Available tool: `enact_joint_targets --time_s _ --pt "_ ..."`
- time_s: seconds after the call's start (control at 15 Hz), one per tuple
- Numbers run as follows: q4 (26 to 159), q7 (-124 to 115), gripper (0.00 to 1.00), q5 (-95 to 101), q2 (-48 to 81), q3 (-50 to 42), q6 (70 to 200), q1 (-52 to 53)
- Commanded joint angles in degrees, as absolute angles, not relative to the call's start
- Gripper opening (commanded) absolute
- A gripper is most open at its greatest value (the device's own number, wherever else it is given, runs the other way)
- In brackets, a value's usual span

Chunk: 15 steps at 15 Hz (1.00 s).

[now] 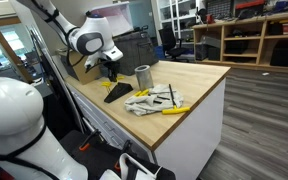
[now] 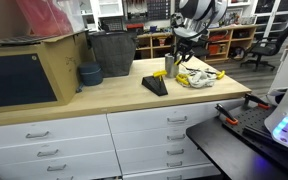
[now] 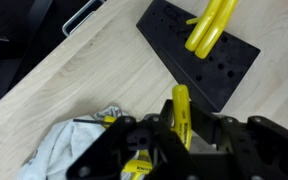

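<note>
Two yellow handles lie on one black board. Beside it, the gripper fingers squeeze one straight yellow tool, near one cloth.

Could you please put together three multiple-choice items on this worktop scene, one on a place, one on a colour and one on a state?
1. Where does the metal cup stand?
A. On the wooden countertop, near the white cloth
B. On the floor
C. Inside a drawer

2. What colour is the drilled block in the wrist view?
A. White
B. Black
C. Red

3. How is the gripper?
A. Wide open and empty
B. Shut on a yellow-handled tool
C. Shut on the cloth

Answers:
1 A: in both exterior views the cup stands upright on the wood, next to the cloth.
2 B: the block with its rows of holes is plainly black.
3 B: the wrist view shows the yellow handle clamped between the jaws.
</note>
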<state>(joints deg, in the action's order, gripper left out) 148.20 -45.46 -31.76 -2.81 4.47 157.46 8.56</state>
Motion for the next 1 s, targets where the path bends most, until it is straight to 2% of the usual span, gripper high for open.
enact_joint_targets --time_s 0.0,0.2,0.27,0.73,0.8,0.93 --pt "141.33 -49.31 0.05 -30.44 5.84 4.49 155.72 6.72" --pt "138.56 -47.80 0.05 -30.65 8.50 4.09 151.79 5.70" --pt "141.40 -47.50 0.21 -31.09 7.06 4.58 155.35 6.23" --pt "139.37 -47.46 0.21 -31.12 8.89 4.34 153.65 5.79" --pt "139.37 -47.46 0.05 -31.12 8.89 4.34 153.65 5.79" --pt "138.74 -47.87 0.05 -30.97 10.35 4.43 154.00 6.03"
